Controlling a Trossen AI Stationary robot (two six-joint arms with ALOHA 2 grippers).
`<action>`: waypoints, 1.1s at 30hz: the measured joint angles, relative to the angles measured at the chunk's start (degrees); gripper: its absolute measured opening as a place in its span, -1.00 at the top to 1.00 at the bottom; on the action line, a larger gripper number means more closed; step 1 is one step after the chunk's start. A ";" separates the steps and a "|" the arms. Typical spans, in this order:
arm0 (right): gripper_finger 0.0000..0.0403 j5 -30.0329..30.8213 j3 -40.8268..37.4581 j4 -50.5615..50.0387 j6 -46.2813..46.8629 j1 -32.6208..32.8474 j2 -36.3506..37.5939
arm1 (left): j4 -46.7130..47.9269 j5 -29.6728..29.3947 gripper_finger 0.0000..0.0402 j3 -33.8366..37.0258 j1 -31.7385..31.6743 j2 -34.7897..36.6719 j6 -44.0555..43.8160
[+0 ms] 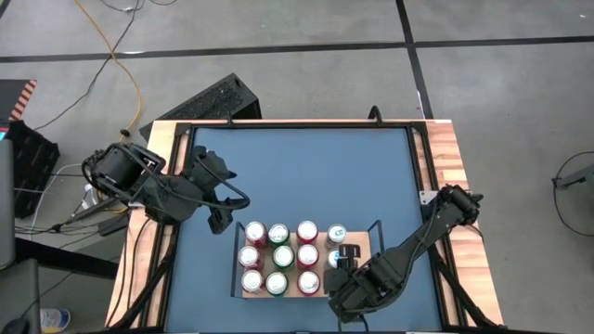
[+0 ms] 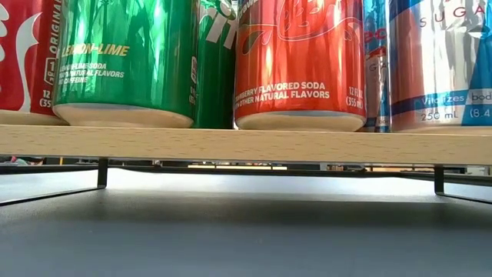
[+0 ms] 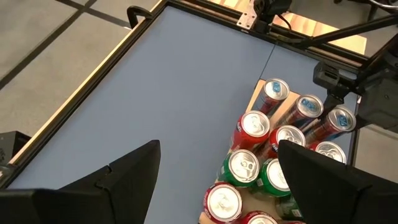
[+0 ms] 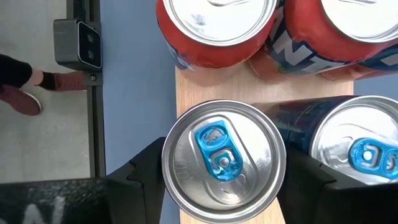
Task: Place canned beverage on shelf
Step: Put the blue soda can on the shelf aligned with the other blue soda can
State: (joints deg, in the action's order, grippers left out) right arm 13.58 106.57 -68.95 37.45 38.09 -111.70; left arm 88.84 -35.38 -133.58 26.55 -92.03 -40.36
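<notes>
We are holding the right gripper low over the shelf, and a slim can with a blue tab is standing on the wood right between its jaws. The jaws are sitting close against both sides of the can, but we cannot tell whether they are pressing on it or standing just clear. Just outside one jaw a second blue-tab can is standing on the same board, almost touching the first. Ahead of the jaws two red cans are filling the next row, with a bare strip of wood between them and the can in the jaws. Off to the other side, beyond the shelf's edge, a small camera box is sitting by the black frame, and a person's shoe is showing on the floor past it. We are keeping the left gripper above the blue table, its jaws standing wide apart with nothing between them. Ahead of those jaws and slightly to one side, the shelf is carrying its rows of red, green and blue-tab cans, and the right arm is reaching in over the far cans.
</notes>
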 joint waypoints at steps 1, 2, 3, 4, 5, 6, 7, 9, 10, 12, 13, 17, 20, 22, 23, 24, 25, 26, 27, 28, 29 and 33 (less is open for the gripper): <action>-0.17 -0.21 -0.01 0.00 0.00 0.00 0.00 | 0.00 0.00 -0.55 0.00 0.00 0.00 0.00; -0.18 -0.47 -0.01 0.03 -0.02 0.00 0.00 | 0.02 0.00 -0.55 0.00 0.00 0.00 0.00; -0.18 -0.95 -0.01 0.04 -0.07 0.00 0.00 | 0.01 0.00 -0.55 0.00 0.00 0.00 0.00; -0.18 -1.22 -0.01 0.04 -0.17 0.00 0.01 | 0.01 0.00 -0.55 0.00 0.00 0.00 0.00; -0.18 -1.31 -0.01 0.04 -0.20 0.00 0.02 | 0.02 0.00 -0.55 0.00 0.00 0.00 0.00; -0.18 -1.33 -0.01 0.06 -0.20 0.00 0.02 | 0.02 0.00 -0.55 0.00 0.00 0.00 0.00; -0.18 -1.31 -0.01 0.07 -0.14 0.00 0.02 | 0.02 0.01 -0.55 0.00 0.00 0.00 0.00; -0.19 -1.33 -0.01 0.09 -0.09 0.00 0.02 | 0.02 0.02 -0.55 0.00 0.00 0.00 0.00; -0.19 -1.33 -0.01 0.11 -0.07 0.00 0.02 | 0.02 0.00 -0.55 0.00 0.00 0.00 0.00; -0.19 -1.39 -0.01 0.11 -0.04 0.00 0.02 | 0.02 0.00 -0.55 0.00 0.00 0.00 0.00; -0.19 -1.48 -0.01 0.12 -0.04 0.00 0.02 | 0.02 0.00 -0.55 0.00 0.00 0.00 0.00; -0.20 -1.55 -0.01 0.13 -0.01 0.02 0.02 | 0.02 0.02 -0.55 0.00 0.00 0.00 0.00; -0.25 -1.68 -0.01 0.11 0.02 0.02 0.02 | 0.02 0.02 -0.55 0.00 0.00 0.00 0.01; -0.30 -1.78 -0.01 0.11 0.44 0.02 0.02 | 0.02 0.02 -0.55 0.00 0.00 0.00 0.01; -0.33 -1.91 -0.01 0.09 0.56 0.02 0.02 | 0.02 0.04 -0.55 0.00 0.00 0.00 0.02; -0.35 -1.97 -0.01 0.09 0.66 0.01 0.02 | 0.02 0.02 -0.55 0.00 0.00 0.00 0.02; -0.37 -1.98 -0.01 0.09 0.70 0.02 0.02 | 0.02 0.02 -0.55 0.00 0.00 0.00 0.02; -0.39 -1.97 -0.01 0.05 0.97 0.02 0.02 | 0.02 0.04 -0.55 0.00 0.00 0.00 0.01; -0.40 -1.98 -0.01 -0.05 1.40 0.02 0.02 | 0.02 0.02 -0.55 0.00 0.00 0.00 0.02; -0.40 -1.98 -0.03 -0.08 1.55 0.02 0.02 | 0.02 0.02 -0.55 0.00 0.00 0.00 0.02; -0.41 -1.97 -0.02 -0.06 1.55 0.02 0.02 | 0.02 0.02 -0.55 0.00 0.00 0.00 0.03; -0.41 -2.50 -0.01 -1.54 2.34 0.02 0.02 | 0.03 0.02 -0.55 0.00 0.00 0.00 0.17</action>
State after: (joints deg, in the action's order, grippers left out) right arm 11.08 106.56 -70.49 39.79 38.11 -111.68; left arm 88.87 -35.35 -133.58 26.55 -92.03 -40.18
